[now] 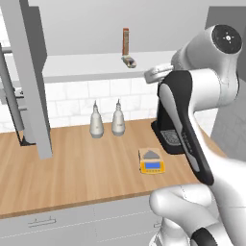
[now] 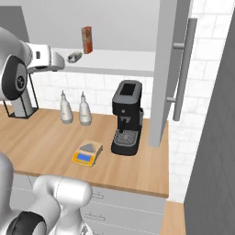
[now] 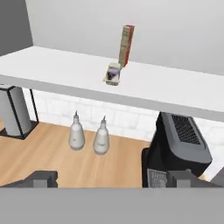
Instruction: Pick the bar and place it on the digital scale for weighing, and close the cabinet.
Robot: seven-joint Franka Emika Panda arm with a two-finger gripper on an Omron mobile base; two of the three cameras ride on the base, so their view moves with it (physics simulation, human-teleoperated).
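Open shelf front before the bar [image 3: 113, 73], red box [image 3: 126, 45] just behind.

one bar [image 3: 113, 72] lies on the cabinet [image 1: 86, 65] shelf, beside one tall red-orange box [image 3: 126, 45]. two pale bottles [image 1: 96, 121] [image 1: 118, 118] stand on the wooden counter [image 1: 72, 173]. one digital scale [image 1: 152, 161], one black coffee machine [image 2: 127, 118]. two open cabinet doors [image 1: 29, 72] [image 2: 172, 69]. one dark wire stand [image 3: 15, 111] at the counter's end.

Kitchen: wood counter [image 1: 72, 168], tile wall, coffee machine [image 2: 126, 118], cabinet [image 2: 172, 69].
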